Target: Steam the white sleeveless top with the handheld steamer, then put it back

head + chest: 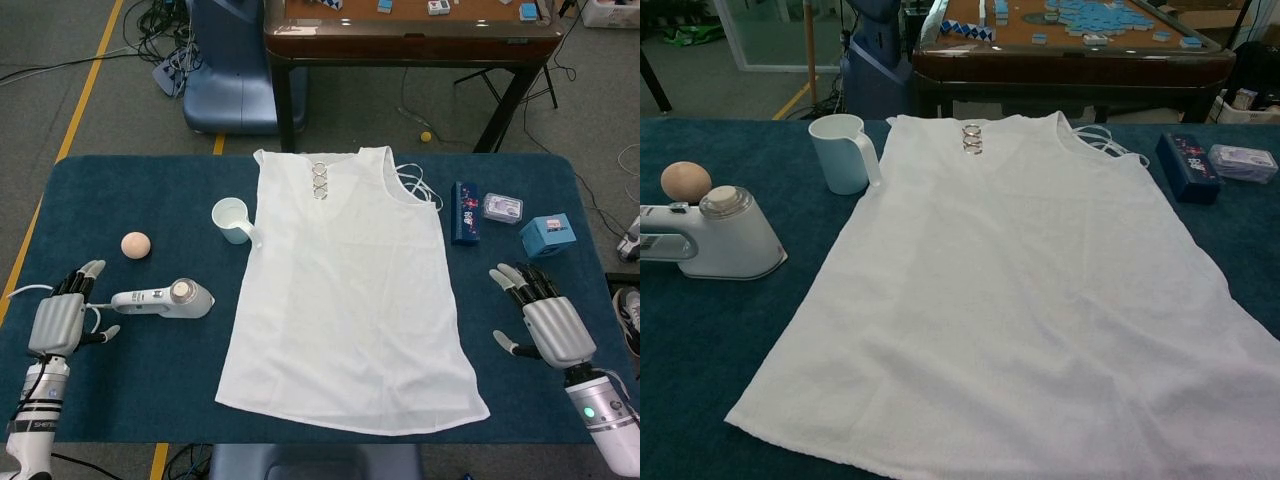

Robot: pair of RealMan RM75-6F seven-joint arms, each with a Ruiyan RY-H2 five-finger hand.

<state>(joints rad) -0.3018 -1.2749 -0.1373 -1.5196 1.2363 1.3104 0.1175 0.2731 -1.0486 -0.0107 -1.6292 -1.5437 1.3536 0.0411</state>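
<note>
- Well, from the head view: the white sleeveless top (345,290) lies flat in the middle of the blue table (150,370), neckline at 12 o'clock, hem at 6.
- The handheld steamer (165,298) stands upright at about 9 o'clock from the top, apart from its left edge. Its long axis runs 3-to-9, with the handle end pointing at the left hand (62,318).
- That left hand sits just beside the handle tip, fingers spread, holding nothing; the steamer stands at its 3 o'clock. It is much the nearer hand, so I'd judge any pick-up is its job.
- The right hand (545,322) rests off the top's right edge, at 3 o'clock from the top, fingers apart and empty, well away from the steamer.
- From the chest view: neither hand shows. The steamer (715,235) sits at the far left, white with a grey cap, a peach-coloured ball (685,181) just behind it.
- The top (1030,300) looks smooth, with only faint ripples, and has three metal rings at the neckline. A white cup (845,152) stands at its left shoulder.
</note>
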